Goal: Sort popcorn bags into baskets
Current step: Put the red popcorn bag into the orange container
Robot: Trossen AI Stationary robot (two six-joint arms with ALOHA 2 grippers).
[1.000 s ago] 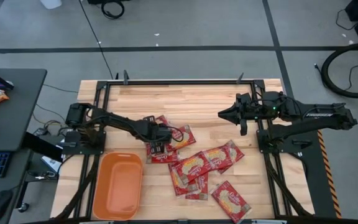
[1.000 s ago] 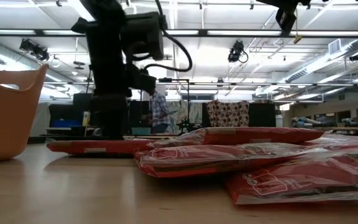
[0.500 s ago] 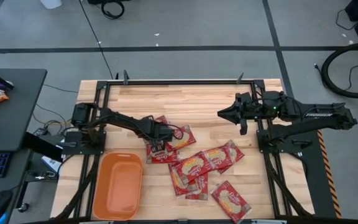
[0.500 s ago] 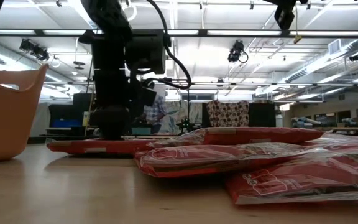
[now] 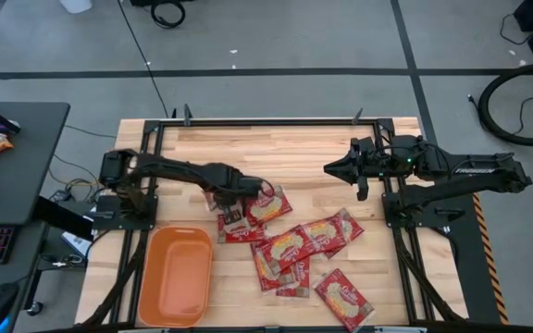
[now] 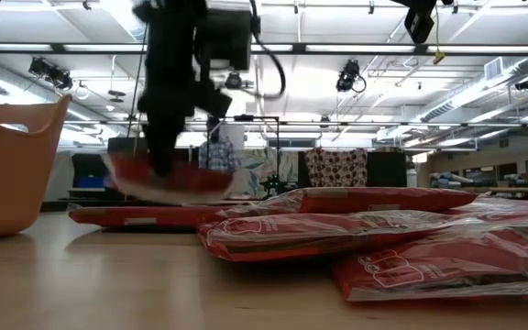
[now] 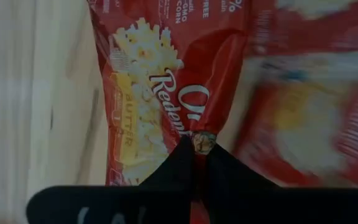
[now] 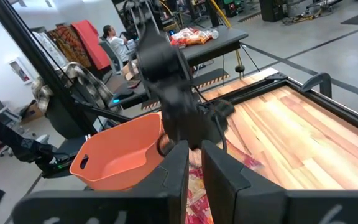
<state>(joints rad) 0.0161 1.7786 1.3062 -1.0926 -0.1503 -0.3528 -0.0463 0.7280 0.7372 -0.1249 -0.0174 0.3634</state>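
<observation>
Several red popcorn bags (image 5: 290, 248) lie in a loose heap on the wooden table, right of the orange basket (image 5: 176, 276), which stands near the front left. My left gripper (image 5: 232, 215) hangs over the heap's left end, shut on one popcorn bag (image 6: 168, 181) raised above another flat bag (image 6: 145, 216). My right gripper (image 5: 329, 169) waits in the air over the table's right half, its fingers close together with nothing between them. My left gripper pinches the raised bag between its two fingers on a puckered ridge at one long side (image 7: 205, 127). The fingers come from above, pointing down. The bag hangs below them, roughly level, clear of the table and the other bags.
The table's black metal frame (image 5: 266, 121) runs round the wood. About the far third of the table is bare wood (image 5: 276, 148). A dark side desk (image 5: 17, 148) with a keyboard stands left of the table. People and racks show in the room beyond.
My left gripper has shut on a bag at the heap's left end and risen with it. The bag, flat on the pile before, is now lifted clear, while the bag under it has stayed.
</observation>
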